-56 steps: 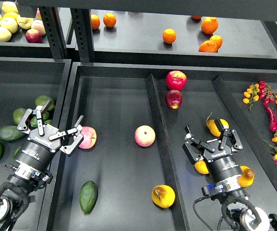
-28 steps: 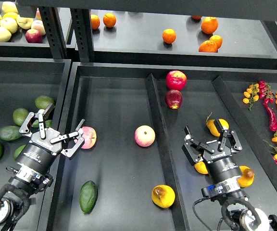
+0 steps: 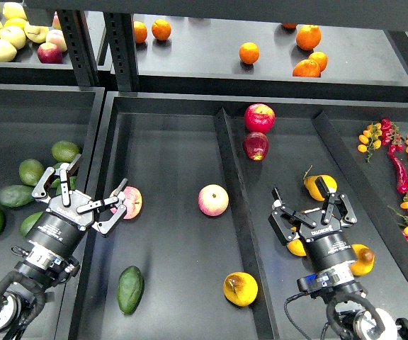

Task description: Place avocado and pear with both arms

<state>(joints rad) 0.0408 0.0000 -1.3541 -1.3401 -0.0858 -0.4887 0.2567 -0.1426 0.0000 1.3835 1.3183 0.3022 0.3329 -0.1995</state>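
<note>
The avocado (image 3: 129,289), dark matte green and pointed, lies in the middle tray near its front left. The pear (image 3: 240,288), yellow-orange with a brownish blotch, lies at the front right of the same tray. My left gripper (image 3: 83,193) is open and empty above the wall between the left tray and the middle tray, above and left of the avocado. My right gripper (image 3: 312,209) is open and empty over the right tray, above and right of the pear.
Two pink-and-yellow apples (image 3: 213,200) (image 3: 130,202) lie in the middle tray. Lighter green avocados (image 3: 31,171) lie in the left tray. Yellow pears (image 3: 319,187) and red apples (image 3: 259,117) lie in the right tray. A divider wall (image 3: 236,205) separates the trays. Oranges (image 3: 248,53) sit on the back shelf.
My left gripper has moved slightly down and to the right, staying open. The right gripper and the fruits have barely moved.
</note>
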